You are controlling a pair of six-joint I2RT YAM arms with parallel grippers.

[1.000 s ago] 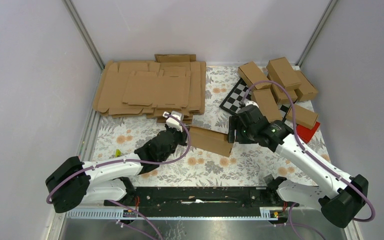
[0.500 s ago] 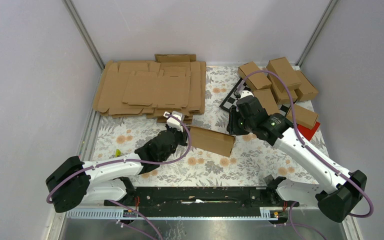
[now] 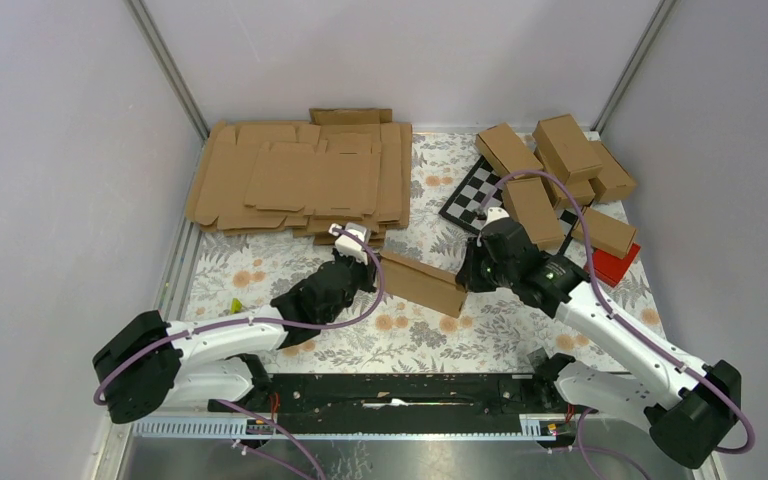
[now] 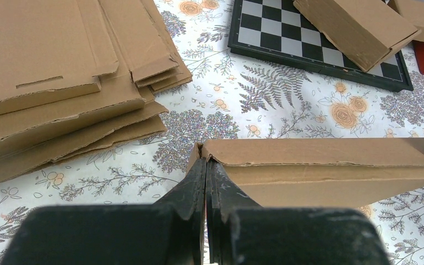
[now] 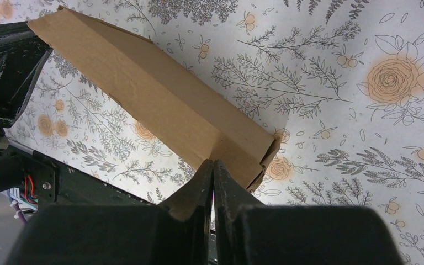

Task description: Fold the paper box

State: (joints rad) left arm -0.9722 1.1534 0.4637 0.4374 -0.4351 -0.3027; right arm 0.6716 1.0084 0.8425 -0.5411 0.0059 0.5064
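Note:
The paper box (image 3: 422, 283), a long brown carton shape, lies across the middle of the flowered table between my two grippers. My left gripper (image 3: 371, 263) is shut on the thin cardboard at its left end; in the left wrist view the fingertips (image 4: 206, 161) pinch that end corner and the box (image 4: 320, 165) runs off to the right. My right gripper (image 3: 468, 276) is at the box's right end. Seen from the right wrist, its jaws (image 5: 213, 163) are shut together with their tips against the box (image 5: 160, 99), just short of its partly open end. No cardboard shows between them.
A thick pile of flat cardboard blanks (image 3: 300, 180) fills the back left, its edges close to the box (image 4: 61, 72). Several finished cartons (image 3: 560, 150) sit back right, over a checkerboard (image 3: 470, 195) and a red block (image 3: 615, 265). Frame posts stand at both back corners.
My right gripper has gone from open to shut; it rose away from the box's right end, then came back down against it. The left gripper kept its hold and place.

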